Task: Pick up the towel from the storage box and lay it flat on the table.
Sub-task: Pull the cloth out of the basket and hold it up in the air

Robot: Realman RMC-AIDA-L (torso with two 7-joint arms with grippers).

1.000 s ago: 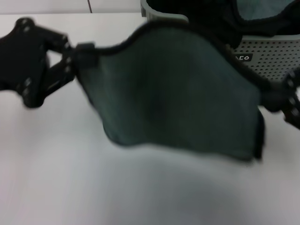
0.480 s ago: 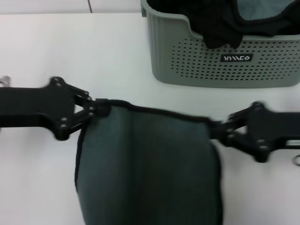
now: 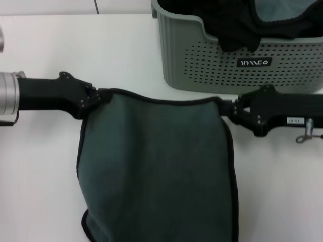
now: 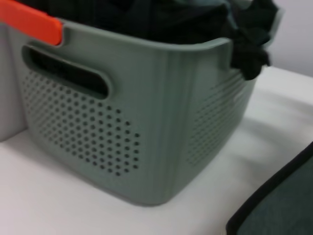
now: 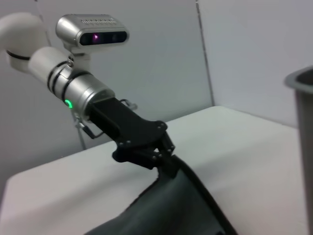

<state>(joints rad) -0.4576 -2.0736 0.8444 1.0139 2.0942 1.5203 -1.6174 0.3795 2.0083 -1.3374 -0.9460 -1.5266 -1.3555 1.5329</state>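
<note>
bench [image 3: 45,191]: we've got plain white bench all round, lots of room on the near side of the box for spreading.

storage box [image 3: 282,70]: sitting at the far right of the bench, grey-green with holes. A black cloth [image 3: 229,27] and a lighter teal one are bunched inside; neither is ours.

towel [image 3: 156,166]: already out of the box, stretched between our two arms just in front of it. Top edge looks taut and fairly level; the rest runs toward us and out of the head view. The near left corner looks a bit curled.

left pincer [image 3: 101,96]: clamped on the towel's top left corner.

right pincer [image 3: 227,108]: clamped on the top right corner, looks the same height as the left.

how we'd do it: we reckon keep the edge taut, lower both corners together till the cloth rests on the bench, then let go. Dropping one side early would probably wrinkle it. Stay clear of the box.
</note>
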